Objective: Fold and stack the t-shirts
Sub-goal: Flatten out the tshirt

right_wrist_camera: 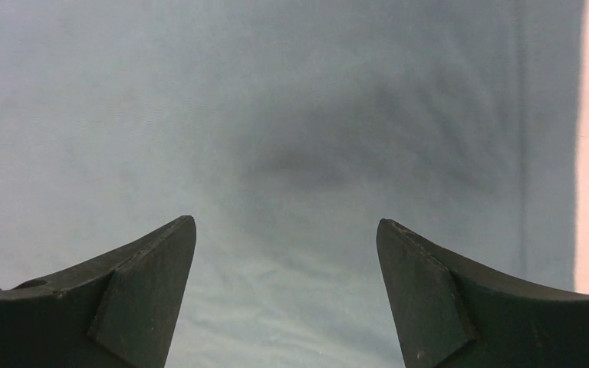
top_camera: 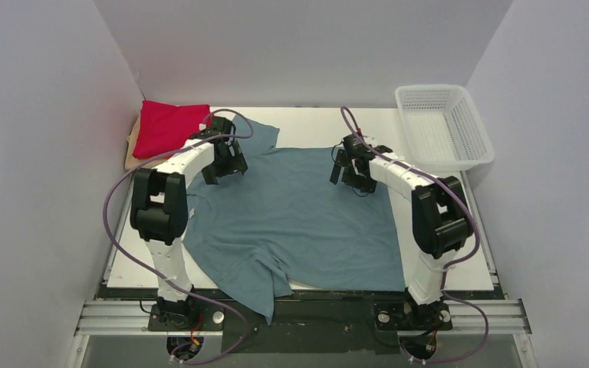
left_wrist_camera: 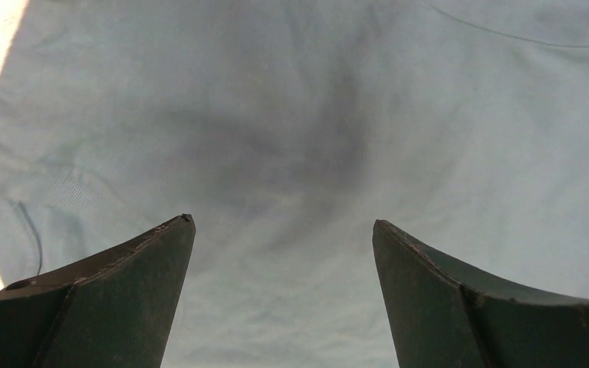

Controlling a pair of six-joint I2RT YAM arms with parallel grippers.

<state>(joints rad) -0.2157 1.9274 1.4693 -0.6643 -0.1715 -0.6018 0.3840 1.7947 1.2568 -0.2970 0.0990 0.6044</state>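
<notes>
Left gripper: jaws spread wide with nothing between them; we place it over the teal t-shirt, at the shirt's 10 o'clock. We cannot tell whether the tips touch the cloth.
Right gripper: jaws apart and empty, over the same shirt at its 1 o'clock, near the cloth's right edge.
Beige t-shirt: folded, at the table's 10 o'clock; we see only its left and near edges, under the red one.
Red t-shirt: folded into a rectangle, lying on top of the beige one.
Teal t-shirt: spread flat and unfolded across the middle of the table; one sleeve lies toward 11 o'clock, another hangs over the near edge at 6 o'clock.
Table: white top, bare along the far side.
Basket: white mesh, at the table's 2 o'clock, well apart from the shirts.
</notes>
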